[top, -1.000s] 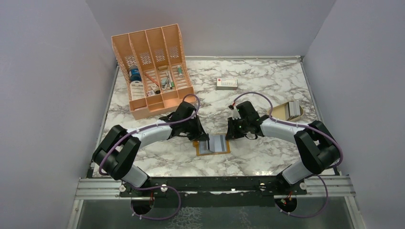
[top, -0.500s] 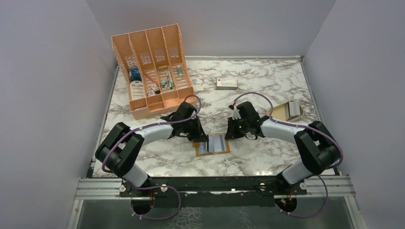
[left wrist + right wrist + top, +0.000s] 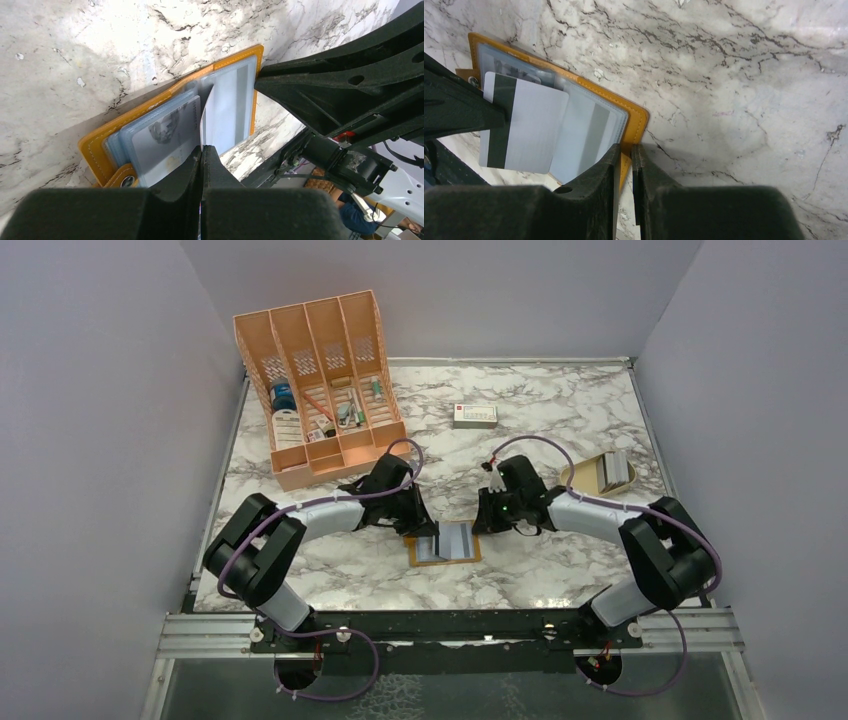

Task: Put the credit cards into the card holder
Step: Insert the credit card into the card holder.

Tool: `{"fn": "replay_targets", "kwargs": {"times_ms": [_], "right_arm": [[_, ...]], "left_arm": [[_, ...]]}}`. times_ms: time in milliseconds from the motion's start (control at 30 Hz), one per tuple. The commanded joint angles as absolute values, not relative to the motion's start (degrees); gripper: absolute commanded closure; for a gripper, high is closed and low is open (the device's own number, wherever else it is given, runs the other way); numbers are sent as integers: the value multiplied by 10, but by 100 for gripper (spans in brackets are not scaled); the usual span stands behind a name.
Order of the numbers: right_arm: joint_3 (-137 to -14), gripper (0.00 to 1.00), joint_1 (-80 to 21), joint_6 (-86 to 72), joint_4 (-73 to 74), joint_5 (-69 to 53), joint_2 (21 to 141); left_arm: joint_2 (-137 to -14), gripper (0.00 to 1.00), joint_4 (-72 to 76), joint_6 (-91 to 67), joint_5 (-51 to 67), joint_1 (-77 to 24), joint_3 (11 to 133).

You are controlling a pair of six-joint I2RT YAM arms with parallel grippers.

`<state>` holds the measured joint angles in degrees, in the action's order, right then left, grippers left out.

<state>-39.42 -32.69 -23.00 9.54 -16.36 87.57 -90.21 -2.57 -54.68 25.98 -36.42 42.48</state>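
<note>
One credit card [image 3: 526, 127] stands clamped in the left claw [image 3: 202, 148] over one open card holder [image 3: 594, 125]. The holder's edge sits pinched in the right claw [image 3: 625, 148].

Wearing pale grey shells between black joints on left arm [image 3: 325, 512] and right arm [image 3: 585, 518], trailing purple cables [image 3: 527, 438], ending in matte black left gripper [image 3: 202, 147] and right gripper [image 3: 626, 146].

Both end effectors [image 3: 202, 150] [image 3: 625, 148] closed, low, inward.
</note>
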Motion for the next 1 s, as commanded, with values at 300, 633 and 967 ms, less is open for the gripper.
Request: {"fn": "replay_targets", "kwargs": {"times_ms": [300, 633, 967], "right_arm": [[-351, 70, -331, -292, 122, -186, 813], [-328, 68, -331, -320, 84, -227, 806], [-309, 81, -331, -332, 53, -257, 817]], "left_arm": [[-914, 100, 1, -544, 229, -364, 400], [-922, 100, 33, -547, 221, -363, 392], [-920, 100, 43, -539, 202, -364, 381]]}}
